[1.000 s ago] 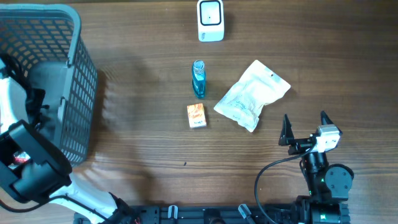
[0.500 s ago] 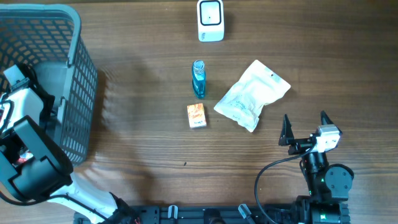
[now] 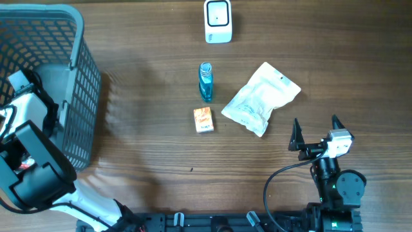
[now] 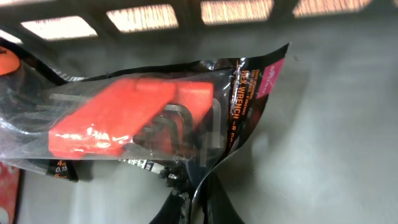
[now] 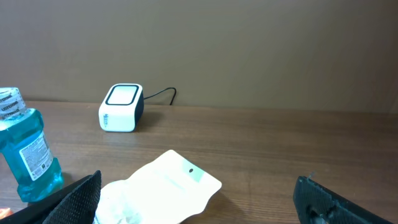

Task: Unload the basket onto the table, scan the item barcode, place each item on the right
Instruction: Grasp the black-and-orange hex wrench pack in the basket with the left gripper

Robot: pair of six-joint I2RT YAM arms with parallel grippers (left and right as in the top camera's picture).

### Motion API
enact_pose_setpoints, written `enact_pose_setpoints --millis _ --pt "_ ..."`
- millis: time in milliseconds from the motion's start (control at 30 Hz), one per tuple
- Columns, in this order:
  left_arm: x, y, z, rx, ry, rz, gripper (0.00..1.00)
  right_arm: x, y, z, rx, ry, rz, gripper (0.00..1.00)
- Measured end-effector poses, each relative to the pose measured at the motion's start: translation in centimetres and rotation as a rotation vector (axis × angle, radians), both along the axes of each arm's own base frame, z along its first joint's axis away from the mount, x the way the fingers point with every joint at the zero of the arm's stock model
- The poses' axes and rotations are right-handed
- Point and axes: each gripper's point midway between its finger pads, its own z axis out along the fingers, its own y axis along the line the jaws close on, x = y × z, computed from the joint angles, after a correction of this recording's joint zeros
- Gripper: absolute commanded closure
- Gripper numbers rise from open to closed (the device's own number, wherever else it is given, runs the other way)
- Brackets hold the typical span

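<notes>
- The right fingers (image 3: 295,138) stand spread wide and hold nothing, well above the near right of the table (image 3: 148,142). They are best left parked there, out of the path.
- The left fingers (image 4: 219,208) reach down inside the grey basket (image 3: 82,96) at the left edge. They are pinched tight on the lower edge of the hex-key packet (image 4: 149,118), a clear bag with an orange holder that lies on the basket floor.
- The grip is only on thin film, so my judgement is to lift slowly and straight up. The packet should clear the basket wall before any swing to the right.
- The orange box (image 3: 203,120), blue bottle (image 3: 205,82) and white pouch (image 3: 261,98) lie mid-table, right of the basket and nearer than the scanner. The packet should be carried above them.
- The white scanner (image 3: 217,20) sits at the far edge. I cannot tell where the barcode is, so the packet may need turning until the printed side faces the window.
</notes>
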Motion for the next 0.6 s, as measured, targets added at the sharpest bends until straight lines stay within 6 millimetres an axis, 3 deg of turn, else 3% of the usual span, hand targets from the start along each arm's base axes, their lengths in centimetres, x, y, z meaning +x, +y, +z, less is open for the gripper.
enact_pose_setpoints --millis 100,167,200,267,367,500,600 --pt "0.9 -1.8 0.7 -0.015 -0.02 -0.048 0.96 0.0 0.0 0.0 0.0 0.0 0.0 0.0" --pt "2.2 -3.5 2.4 -0.008 -0.063 -0.1 0.96 0.0 0.0 0.0 0.0 0.0 0.0 0.0" --pt "2.7 -4.1 3.3 0.001 -0.083 -0.12 0.96 0.0 0.0 0.0 0.0 0.0 0.0 0.0" --pt "4.4 -6.5 7.9 0.044 -0.19 -0.196 0.96 0.0 0.0 0.0 0.0 0.0 0.0 0.0" --pt "5.7 -9.8 12.1 0.077 -0.289 -0.289 0.96 0.0 0.0 0.0 0.0 0.0 0.0 0.0" --pt "6.9 -13.1 15.2 0.106 -0.372 -0.378 0.96 0.0 0.0 0.0 0.0 0.0 0.0 0.0" --pt "7.4 -13.5 16.5 0.131 -0.415 -0.391 0.96 0.0 0.0 0.0 0.0 0.0 0.0 0.0"
